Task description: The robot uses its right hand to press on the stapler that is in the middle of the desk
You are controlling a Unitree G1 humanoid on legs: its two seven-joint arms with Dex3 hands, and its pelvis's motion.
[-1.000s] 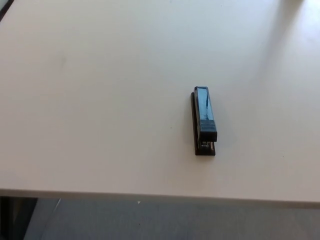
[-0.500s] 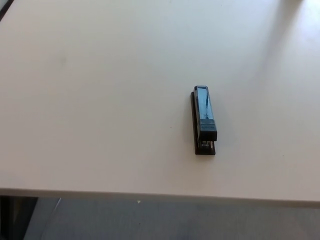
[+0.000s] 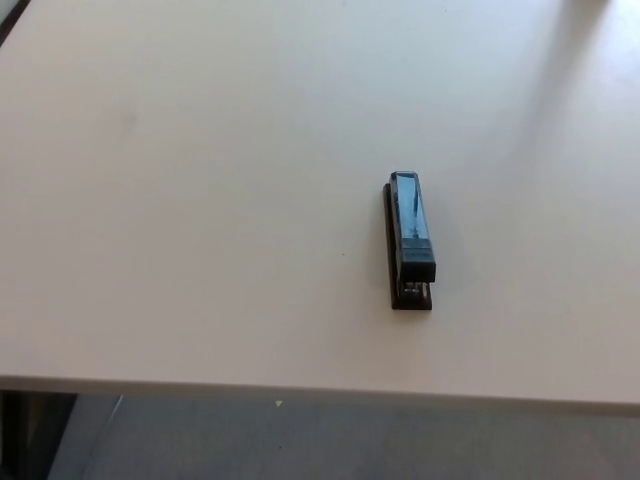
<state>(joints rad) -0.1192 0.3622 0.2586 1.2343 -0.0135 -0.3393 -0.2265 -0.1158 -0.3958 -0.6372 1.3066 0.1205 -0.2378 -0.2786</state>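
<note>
Stapler (image 3: 411, 240) is lying untouched toward the desk's (image 3: 200, 200) near edge, neither hand showing, fingers' state unknowable, so pressing squarely down on its top is looking wisest.

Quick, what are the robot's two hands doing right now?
Left hand: not in view.
Right hand: not in view.
Nothing touches the stapler on the desk.

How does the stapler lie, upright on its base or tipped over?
Upright on its base: the stapler shows its top arm facing up, base flat on the desk.
</note>
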